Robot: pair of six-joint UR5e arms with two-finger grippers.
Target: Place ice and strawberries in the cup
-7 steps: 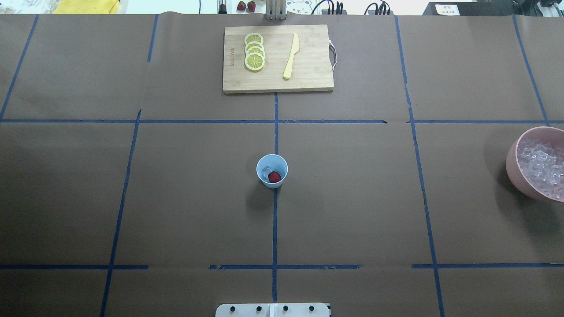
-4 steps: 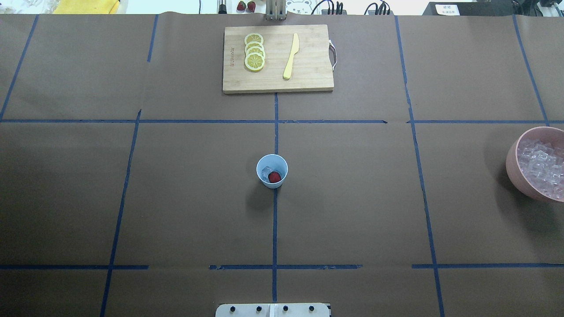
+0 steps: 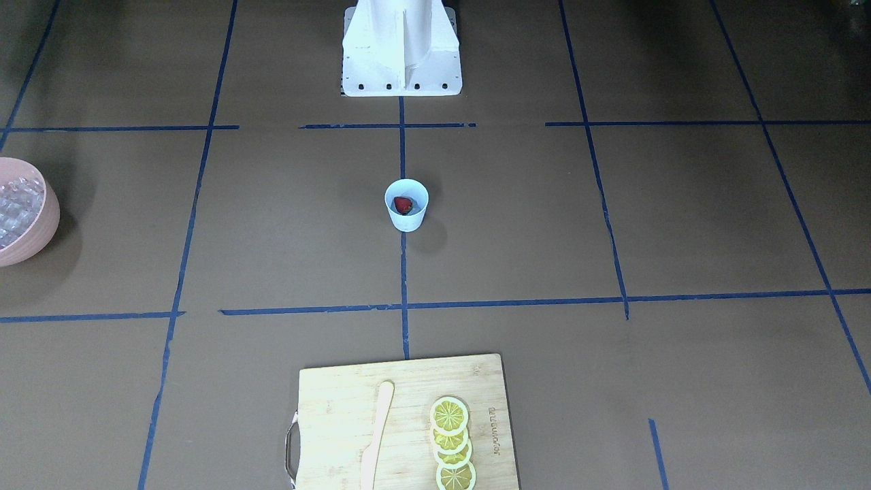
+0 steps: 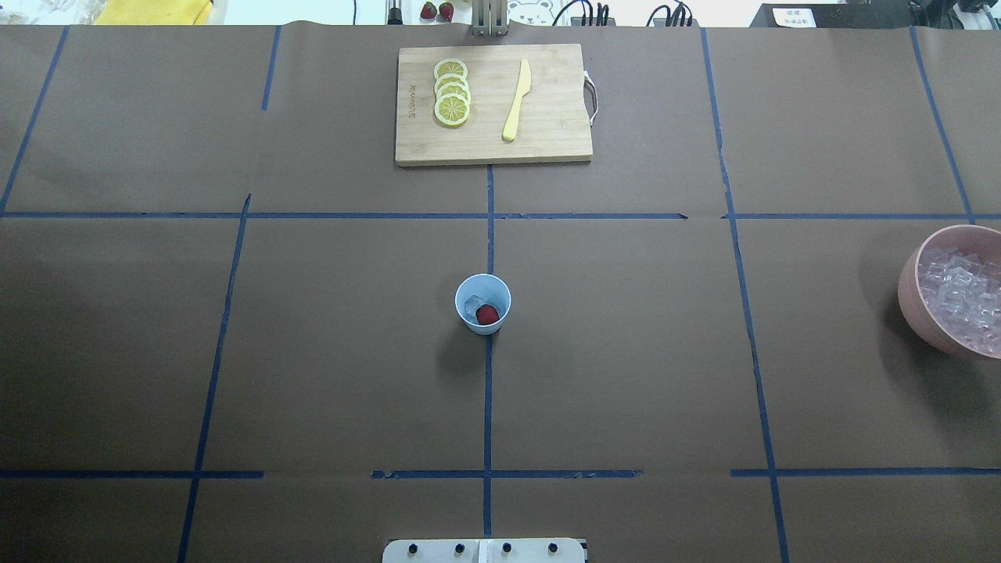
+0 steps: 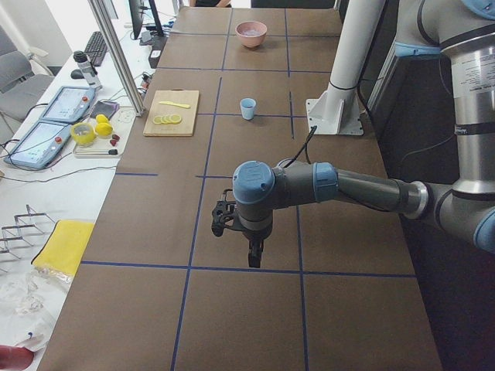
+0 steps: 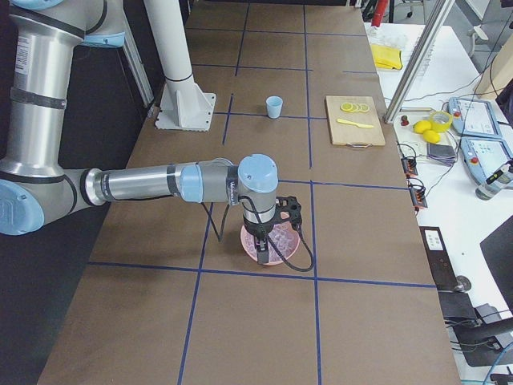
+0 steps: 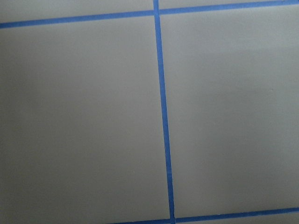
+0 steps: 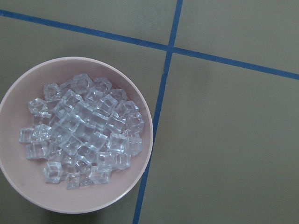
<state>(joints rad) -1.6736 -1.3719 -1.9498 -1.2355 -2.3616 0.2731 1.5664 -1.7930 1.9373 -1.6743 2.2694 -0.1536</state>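
The cup [image 3: 406, 222] stands at the middle of the surface [image 4: 313, 352], a strawberry [image 4: 487, 314] and one ice cube [image 4: 472, 303] seen inside. The right end effector [image 6: 260, 243] hangs over the pink bowl [image 4: 911, 301] of ice [image 8: 84, 135], the left end effector [image 5: 252, 259] over the surface. Whether either is spread cannot be told. If more ice is wanted, one top cube should be gripped squarely and gently.

strawberry [image 4: 488, 315], ice [image 4: 472, 303] in cup [image 4: 485, 328] | board [image 4: 547, 102] beyond cup | bowl [image 4: 916, 319] right
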